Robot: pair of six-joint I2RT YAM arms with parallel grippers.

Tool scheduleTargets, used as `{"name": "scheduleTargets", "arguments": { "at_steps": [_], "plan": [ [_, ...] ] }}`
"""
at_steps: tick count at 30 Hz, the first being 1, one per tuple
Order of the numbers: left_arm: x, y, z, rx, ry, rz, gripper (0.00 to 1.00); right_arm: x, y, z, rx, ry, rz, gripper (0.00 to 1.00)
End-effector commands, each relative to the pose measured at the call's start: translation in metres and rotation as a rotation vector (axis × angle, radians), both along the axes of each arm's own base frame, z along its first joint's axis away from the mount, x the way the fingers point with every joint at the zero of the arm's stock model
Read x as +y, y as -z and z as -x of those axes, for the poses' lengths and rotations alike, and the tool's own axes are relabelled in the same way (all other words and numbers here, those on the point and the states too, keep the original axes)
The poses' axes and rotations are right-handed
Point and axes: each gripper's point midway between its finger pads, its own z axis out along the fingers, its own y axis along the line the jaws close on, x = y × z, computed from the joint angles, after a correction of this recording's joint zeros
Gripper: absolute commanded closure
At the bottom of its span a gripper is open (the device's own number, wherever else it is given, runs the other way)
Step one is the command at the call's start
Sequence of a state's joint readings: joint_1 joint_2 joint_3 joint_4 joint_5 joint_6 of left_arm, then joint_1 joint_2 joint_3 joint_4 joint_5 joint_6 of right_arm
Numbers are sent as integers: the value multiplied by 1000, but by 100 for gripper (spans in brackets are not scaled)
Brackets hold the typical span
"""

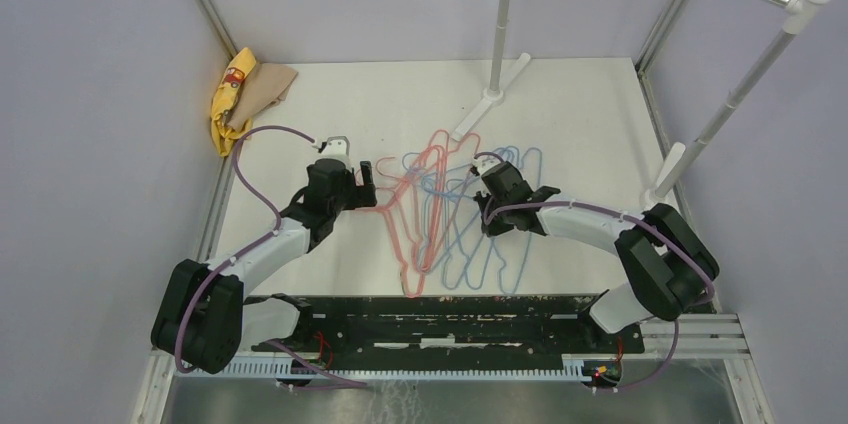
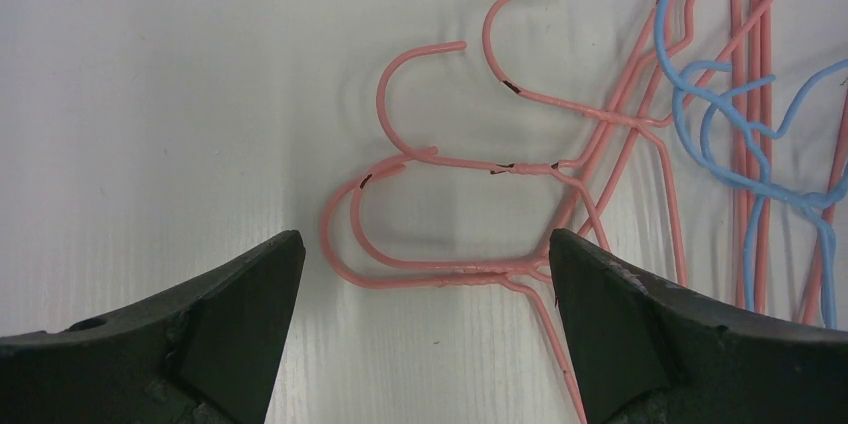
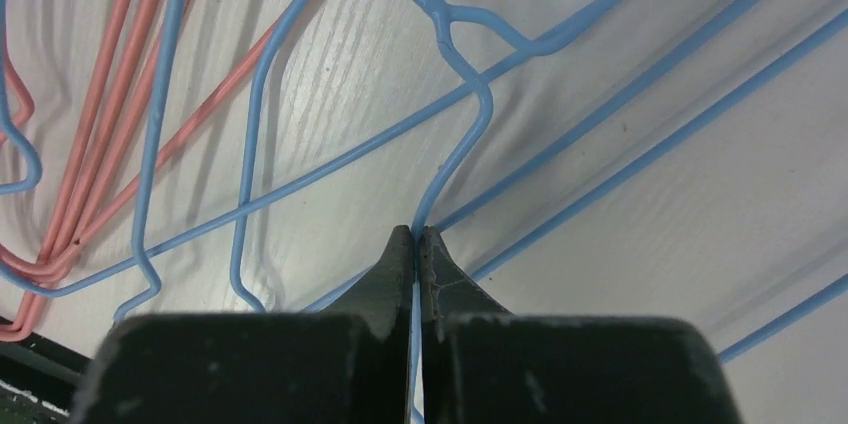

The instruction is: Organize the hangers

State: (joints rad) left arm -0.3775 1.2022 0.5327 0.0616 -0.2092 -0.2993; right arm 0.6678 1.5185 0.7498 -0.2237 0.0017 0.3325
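Pinching one strand only: your right gripper (image 3: 417, 236) has its fingers pressed together on a thin light blue wire hanger (image 3: 441, 182). The strand runs straight out ahead of the tips toward its twisted neck. More blue strands lie on both sides of the fingers.

Your left gripper (image 2: 425, 244) hangs with its fingers wide apart. The hooked tops of the thin pink-red wire hangers (image 2: 520, 168) sit between and just ahead of its tips, flat on the white table (image 2: 150, 94).

Handling, by judgement:
- The wire looks light and springy, with a smooth coat, so it will likely swivel or slip in a narrow pinch.
- The frames overlap, so lifting one may drag its neighbours.
- A better hold is the twisted neck just ahead of the tips, where the wire doubles and is stiffest.
- Avoid the long bottom bar, which would probably flex.
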Motion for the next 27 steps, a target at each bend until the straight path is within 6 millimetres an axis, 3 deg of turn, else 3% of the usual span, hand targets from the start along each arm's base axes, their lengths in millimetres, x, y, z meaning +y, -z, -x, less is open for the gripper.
{"name": "scheduleTargets", "arguments": {
  "at_steps": [1,7,12,15,18,24,27],
  "plan": [
    [0,-11,-8,-52,-25,16,1,6,-32,5,-8,-20,-41,99],
    [0,-10,-8,-51,-31,19,1,2,-78,18,-53,-42,-104,99],
    [0,-7,-9,-44,-33,21,1,-2,-122,9,-183,12,-171,99],
    [0,-6,-8,-42,-32,23,1,-4,-150,-6,-288,73,-213,99],
    [0,-7,-8,-45,-32,25,1,-9,-191,-31,-438,157,-255,99],
    [-1,-10,-6,-51,-29,40,1,-18,-306,-85,-751,281,-397,99],
    [-2,-15,-4,-59,-30,52,1,-25,-347,-114,-826,327,-454,99]
  ]
}}
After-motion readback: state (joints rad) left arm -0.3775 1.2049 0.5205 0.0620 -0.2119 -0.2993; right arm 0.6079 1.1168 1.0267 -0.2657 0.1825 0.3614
